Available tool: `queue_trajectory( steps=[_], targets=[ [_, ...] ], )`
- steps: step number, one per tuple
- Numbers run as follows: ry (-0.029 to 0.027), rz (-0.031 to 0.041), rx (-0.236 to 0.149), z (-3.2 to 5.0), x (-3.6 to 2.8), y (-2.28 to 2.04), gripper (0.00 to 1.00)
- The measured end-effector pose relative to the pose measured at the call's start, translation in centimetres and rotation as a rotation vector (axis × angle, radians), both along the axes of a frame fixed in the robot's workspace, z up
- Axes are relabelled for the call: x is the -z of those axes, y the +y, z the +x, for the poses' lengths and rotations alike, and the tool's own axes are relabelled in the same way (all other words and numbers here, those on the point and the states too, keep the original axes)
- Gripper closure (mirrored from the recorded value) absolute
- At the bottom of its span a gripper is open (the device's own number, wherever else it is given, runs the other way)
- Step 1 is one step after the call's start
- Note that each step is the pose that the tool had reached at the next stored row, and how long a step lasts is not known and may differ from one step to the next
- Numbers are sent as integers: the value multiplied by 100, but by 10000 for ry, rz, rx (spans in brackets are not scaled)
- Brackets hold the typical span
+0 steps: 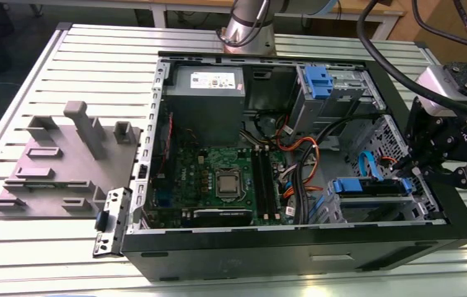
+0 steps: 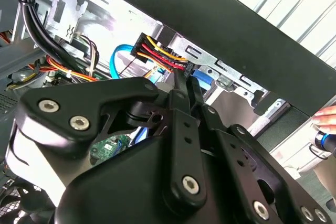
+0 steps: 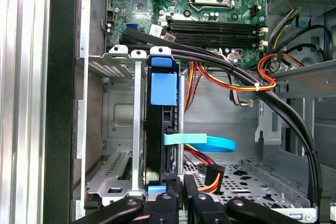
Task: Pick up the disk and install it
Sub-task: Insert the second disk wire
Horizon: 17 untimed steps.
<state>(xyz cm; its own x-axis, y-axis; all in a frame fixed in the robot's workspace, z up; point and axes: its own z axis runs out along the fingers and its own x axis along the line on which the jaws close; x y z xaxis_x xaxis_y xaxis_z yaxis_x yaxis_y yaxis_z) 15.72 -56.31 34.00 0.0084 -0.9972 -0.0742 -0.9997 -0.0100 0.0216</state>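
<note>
The disk (image 3: 156, 129) stands on edge inside the lower drive cage (image 3: 113, 119) of the open computer case, its blue rail tab (image 3: 164, 87) facing the open side. From the exterior view it appears as a blue strip (image 1: 367, 185) atop the cage at the case's near right corner. My gripper (image 1: 404, 176) hangs over the case's right wall beside that cage. In both wrist views the fingers lie close together, with a narrow gap between them, the tips (image 3: 182, 183) at the disk's rear end. A black power connector (image 2: 157, 51) with red and yellow wires sits just past the gripper (image 2: 184, 73).
Motherboard (image 1: 217, 179), grey power supply (image 1: 204, 80) and an upper bay with a blue bracket (image 1: 316, 80) fill the case. Black cable bundles (image 3: 252, 93) and a blue flat cable (image 3: 210, 142) cross beside the cage. A grey fixture (image 1: 68, 161) lies left. A hand (image 2: 328, 119) shows outside the case.
</note>
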Motion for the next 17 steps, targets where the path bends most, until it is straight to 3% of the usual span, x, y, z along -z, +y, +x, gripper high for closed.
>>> queue_trajectory(
  steps=[9,14,17],
  targets=[
    [-4,5,1,-11,3,1,84],
    [-49,35,0,-117,1,0,84],
    [-110,40,0,-187,0,0,84]
  ],
)
